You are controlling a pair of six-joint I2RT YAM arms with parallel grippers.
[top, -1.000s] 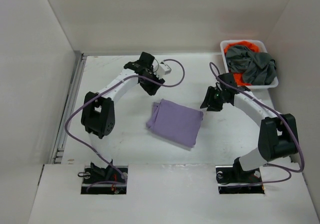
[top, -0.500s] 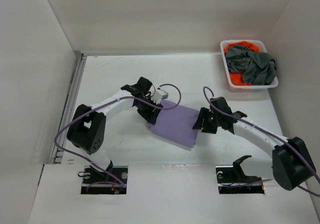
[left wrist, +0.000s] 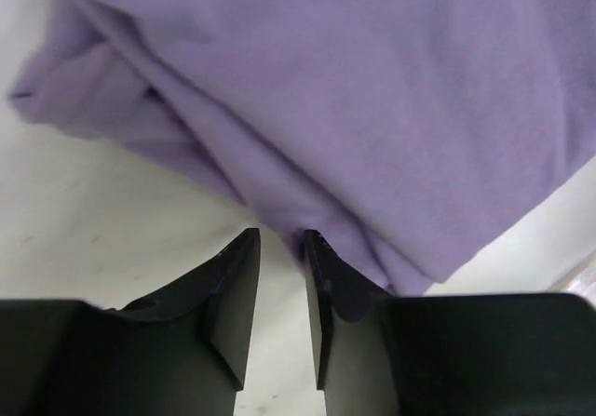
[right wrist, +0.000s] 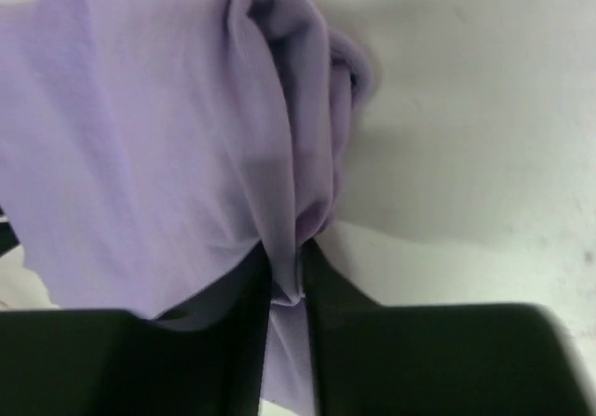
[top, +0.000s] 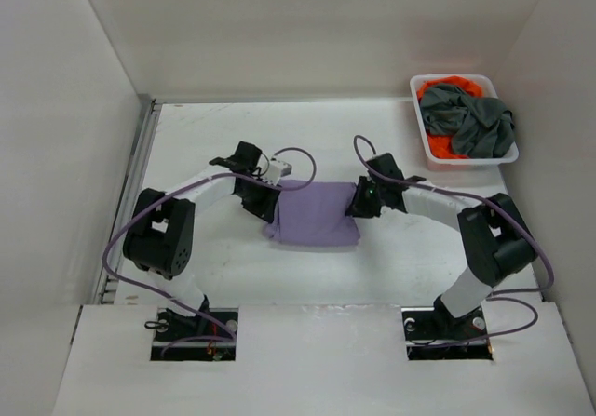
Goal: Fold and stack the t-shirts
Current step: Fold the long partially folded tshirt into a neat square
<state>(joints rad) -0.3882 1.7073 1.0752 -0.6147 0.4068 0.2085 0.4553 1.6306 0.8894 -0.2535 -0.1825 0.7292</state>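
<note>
1. Centre of the white worktop (top: 410,248): the folded lavender purple fabric t-shirt (top: 312,216) lies flat as a rough rectangle between the two arms.
2. The left gripper (top: 264,202) is down at the shirt's left edge. In the left wrist view its black fingers (left wrist: 233,295) stand narrow, with a thin slit of worktop showing between them. The tips are right at a rolled fold of lavender cloth. I cannot tell whether any fabric is actually pinched.
3. The right gripper (top: 358,200) is at the shirt's right edge. From the right wrist camera this one is clear: its fingers (right wrist: 321,286) are nearly together, with a ridge of lavender cloth squeezed between them, so it has hold of the shirt. Above the pinch the cloth bunches into a raised fold.
4. Far right corner: the white plastic mesh basket (top: 456,77) sits well apart from the arms. Inside it the crumpled dark grey fabric t-shirt (top: 475,120) lies heaped on top of the bright orange fabric t-shirt (top: 441,90). Orange shows at the far left and near edges of the heap.
</note>
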